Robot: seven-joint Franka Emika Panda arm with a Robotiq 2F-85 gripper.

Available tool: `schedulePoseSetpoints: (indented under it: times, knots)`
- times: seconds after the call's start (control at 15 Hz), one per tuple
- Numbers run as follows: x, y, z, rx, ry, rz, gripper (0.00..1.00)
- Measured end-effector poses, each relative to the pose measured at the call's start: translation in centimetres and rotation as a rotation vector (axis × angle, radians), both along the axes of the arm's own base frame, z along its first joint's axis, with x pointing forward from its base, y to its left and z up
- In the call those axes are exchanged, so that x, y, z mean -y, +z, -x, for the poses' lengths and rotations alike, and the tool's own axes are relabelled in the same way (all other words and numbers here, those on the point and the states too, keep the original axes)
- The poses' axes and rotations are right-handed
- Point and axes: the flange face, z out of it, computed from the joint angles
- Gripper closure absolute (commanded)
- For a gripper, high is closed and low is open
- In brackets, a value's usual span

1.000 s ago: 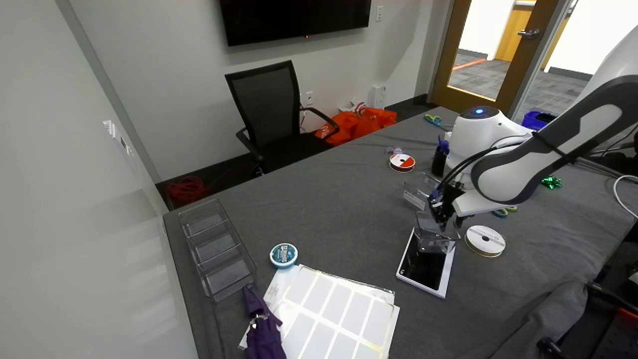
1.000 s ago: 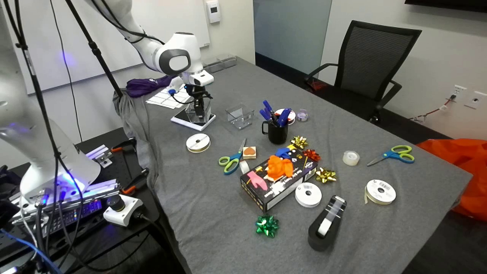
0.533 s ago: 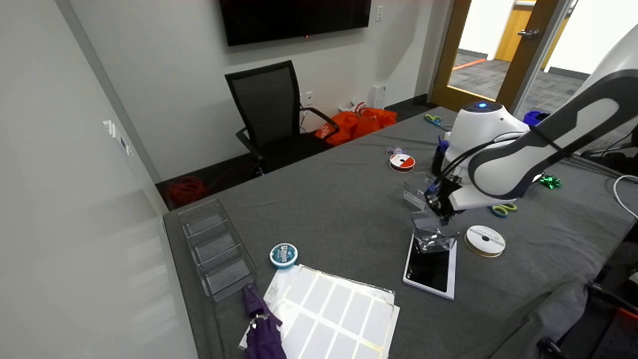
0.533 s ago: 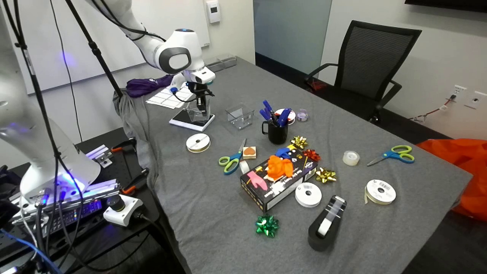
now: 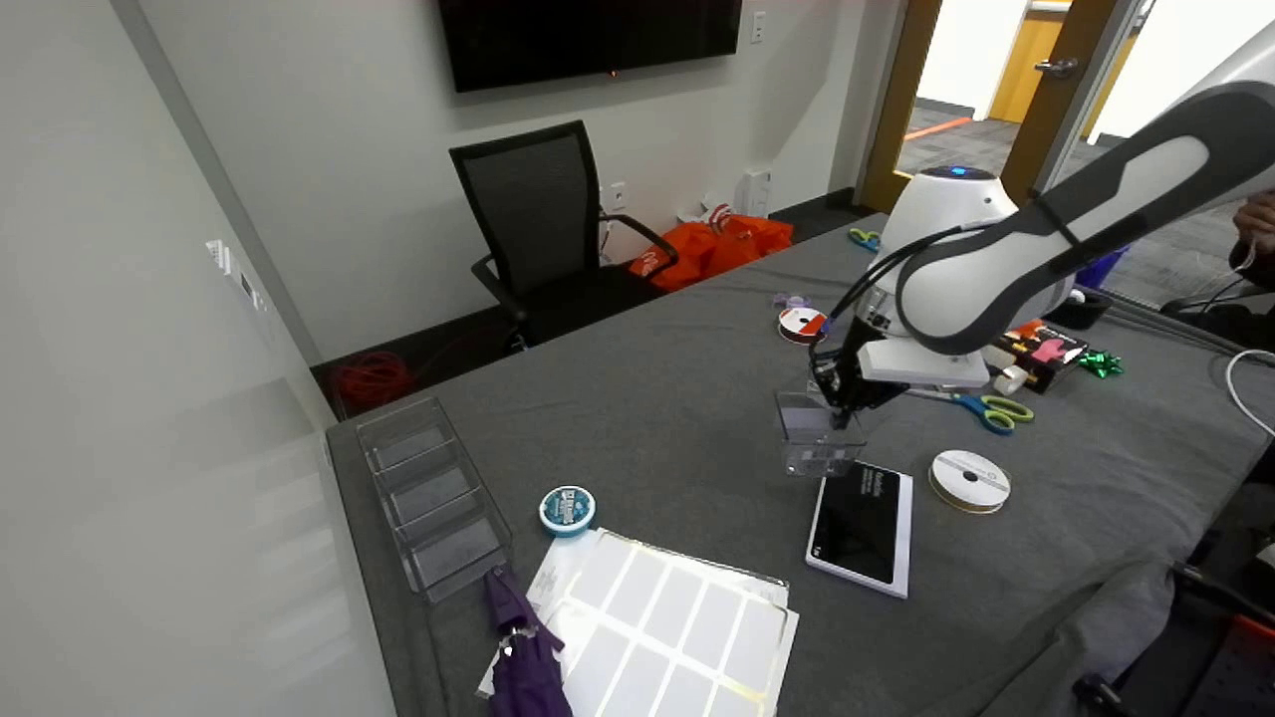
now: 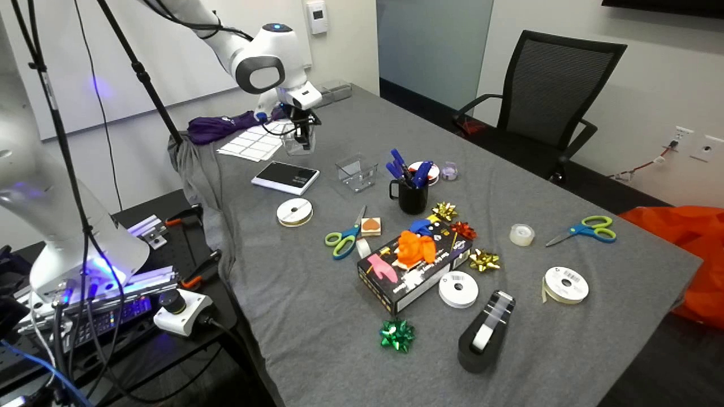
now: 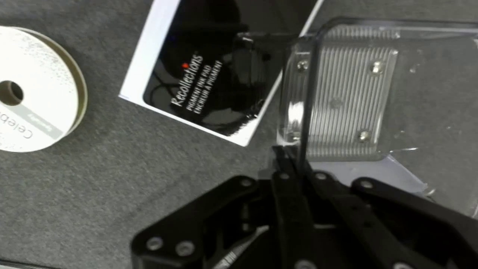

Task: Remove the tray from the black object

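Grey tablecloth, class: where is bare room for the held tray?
Bare cloth lies between the divided organizer, blue container and red spool, and between the green bow and robot-side edge. Crowded: around the black box, gold bows and tape dispenser.

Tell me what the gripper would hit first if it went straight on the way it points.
Probably the gray tablecloth right beside the black ink pad, or that pad's edge; depth leaves open which. The gripper points down, so the clear tray held in it should touch first.

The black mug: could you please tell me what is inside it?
Several blue pens stand in the black mug, tops above its rim; the mug's side hides their lower ends and its bottom.
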Motion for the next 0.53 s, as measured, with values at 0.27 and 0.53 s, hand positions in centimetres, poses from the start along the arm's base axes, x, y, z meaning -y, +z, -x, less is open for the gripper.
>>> schedulePoseSetpoints:
  times: [0.27,0.53]
  knots:
    - [-1.5,3.3,-3.9,0.053,-0.137,-0.06,0.99]
    - [-1.9,3.3,-8.0,0.074,-0.319,-0.046,0.99]
